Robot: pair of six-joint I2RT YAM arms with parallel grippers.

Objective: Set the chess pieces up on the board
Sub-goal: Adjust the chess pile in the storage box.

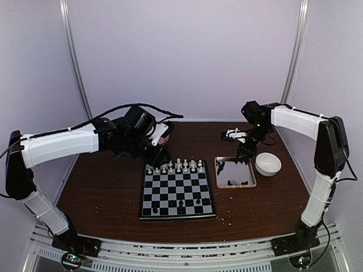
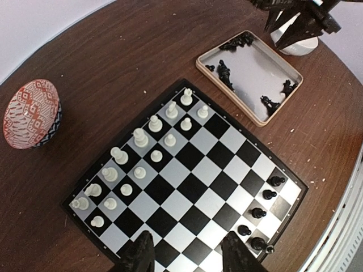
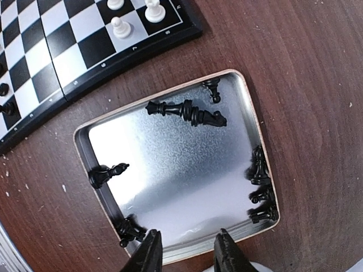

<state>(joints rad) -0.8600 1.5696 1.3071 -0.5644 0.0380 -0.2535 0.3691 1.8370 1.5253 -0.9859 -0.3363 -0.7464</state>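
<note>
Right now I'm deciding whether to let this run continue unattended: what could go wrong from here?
The black pieces in the tray lie tipped and bunched against its walls, so the right gripper above may grab two or slip off. The white pieces stand tightly packed on the board; the left gripper could topple neighbours.

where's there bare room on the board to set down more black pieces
The middle rows of the board, between the white pieces and the few black pieces, are bare. The far two rows are packed with white. The tray is bare in the middle, crowded along its edges.
</note>
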